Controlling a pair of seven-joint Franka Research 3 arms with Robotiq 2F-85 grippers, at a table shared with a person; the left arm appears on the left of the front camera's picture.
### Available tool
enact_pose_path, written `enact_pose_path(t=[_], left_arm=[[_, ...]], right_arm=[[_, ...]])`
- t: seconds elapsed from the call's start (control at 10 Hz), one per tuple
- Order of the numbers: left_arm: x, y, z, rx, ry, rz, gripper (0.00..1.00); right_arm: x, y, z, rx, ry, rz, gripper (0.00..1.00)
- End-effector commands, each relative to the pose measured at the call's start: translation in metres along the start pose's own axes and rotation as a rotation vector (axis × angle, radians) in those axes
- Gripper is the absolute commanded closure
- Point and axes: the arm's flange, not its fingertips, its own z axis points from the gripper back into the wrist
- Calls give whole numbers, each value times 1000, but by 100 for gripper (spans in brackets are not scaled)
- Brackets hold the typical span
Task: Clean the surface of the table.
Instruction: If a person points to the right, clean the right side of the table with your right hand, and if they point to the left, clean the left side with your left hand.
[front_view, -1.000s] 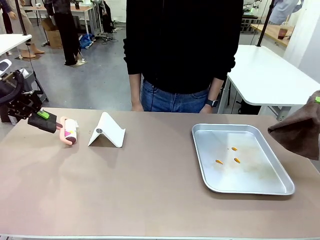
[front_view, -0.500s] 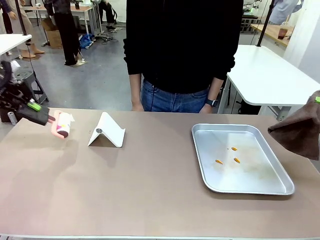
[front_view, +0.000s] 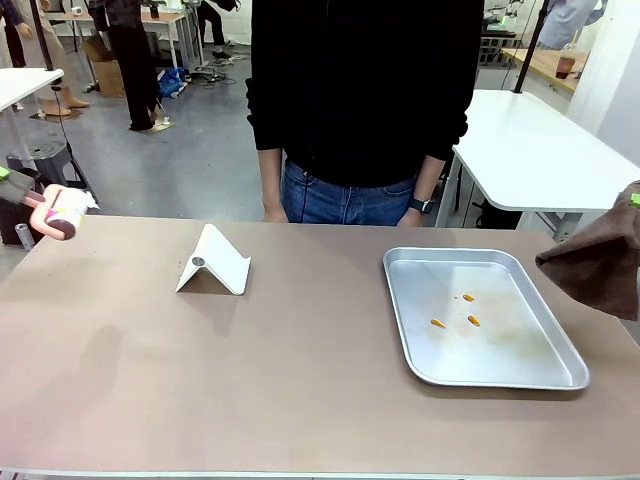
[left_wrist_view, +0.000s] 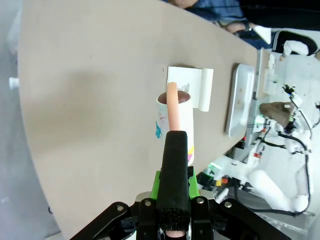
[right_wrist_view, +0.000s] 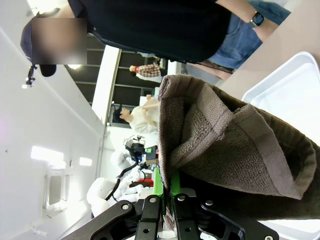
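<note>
We count 1 table (front_view: 300, 390) across the foreground; 1 tray (front_view: 510, 345) on its right; 1 cloth (front_view: 600, 262), clamped in R gripper (right_wrist_view: 164, 176); 1 stand (front_view: 215, 264); 1 roller (front_view: 62, 212), handle pinched by L gripper (left_wrist_view: 174, 145); 3 crumbs (front_view: 473, 321) in tray. Vs. 0.5 s ago: roller is further left, at table's far-left corner.

A big open lab or workshop beyond my desk (front_view: 300, 400), bare grey floor (front_view: 190, 170), white side tables (front_view: 530, 140) on either hand, a cardboard box (front_view: 105, 72) on the floor, people (front_view: 130, 60) standing among far worktables (front_view: 80, 17).
</note>
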Motion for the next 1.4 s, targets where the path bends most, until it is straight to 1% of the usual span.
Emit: enact_pose_path(t=[0.0,0.2,0.4,0.7,0.8,1.0,1.2,1.3], left_arm=[[13,11,41,-72,-18,65,78],[0,25,73,-115,-15,77,78],[-22,37,102,-156,-38,61,78],[-52,56,128,-224,4,51,78],[-60,60,132,-239,-5,39,78],[-76,61,132,-281,45,-5,78],[-85,59,127,-295,26,-50,78],[-87,58,123,-315,59,-68,78]], right_arm=[[0,2,1,0,0,-2,100],[0,2,1,0,0,-2,100],[0,2,1,0,0,-2,100],[0,2,1,0,0,-2,100],[0,2,1,0,0,-2,100],[0,2,1,0,0,-2,100],[0,2,1,0,0,-2,100],[0,2,1,0,0,-2,100]])
